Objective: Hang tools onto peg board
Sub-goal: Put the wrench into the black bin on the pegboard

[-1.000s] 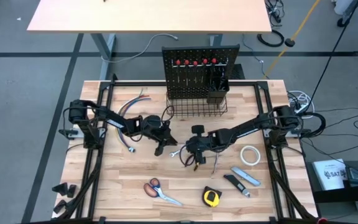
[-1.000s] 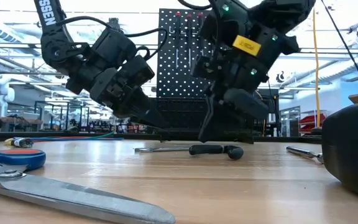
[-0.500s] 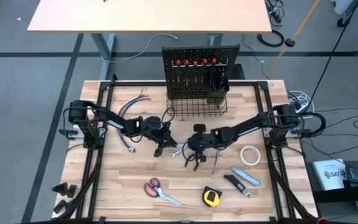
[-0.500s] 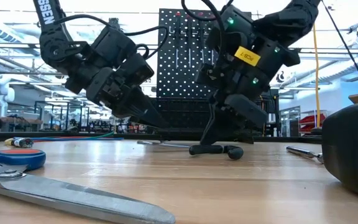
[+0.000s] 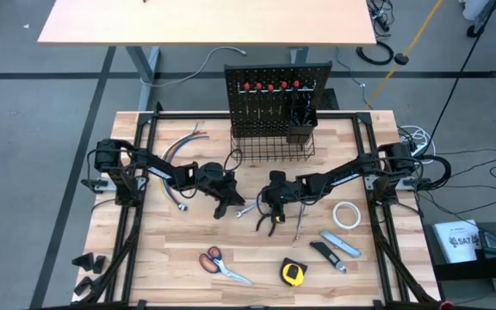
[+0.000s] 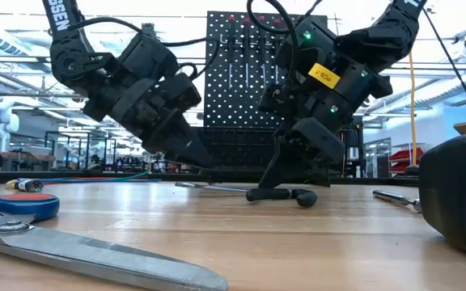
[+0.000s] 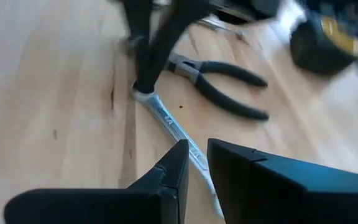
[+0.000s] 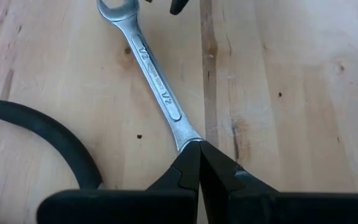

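Risk: with both grippers crowded around one flat wrench [image 8: 157,84], the likeliest failure is the tool skating or pivoting on the wooden tabletop [image 5: 162,258] instead of lifting, since only the right arm bears on it, at one end
Second risk: the black-handled pliers [image 7: 225,84] lie just beside the wrench, and a sideways drag by either arm could knock them or catch a handle
Right gripper [image 8: 197,163]: fingers pressed together with no gap showing, their tips meeting over the wrench's near end; the right wrist view suggests a pinch on the tip of the shank, though a grip so close to the end looks shallow and could slip
Left gripper [image 7: 194,165]: fingers almost closed, a narrow slot between them, poised over the wrench shank; they do not touch the metal
Wrench: silver combination wrench lying flat near the middle of the table, between the two grippers, well in front of the peg board [image 5: 275,90]
Peg board: upright at the far edge, red-handled screwdrivers [image 5: 271,86] already on its upper row, wire basket [image 5: 269,148] at its base
Still on the table: orange-handled scissors [image 5: 222,265], yellow tape measure [image 5: 293,273], white tape roll [image 5: 345,214] and utility knife [image 5: 341,245], all nearer the front edge
Judgement: the wrench is not yet lifted, and hanging remains some way off
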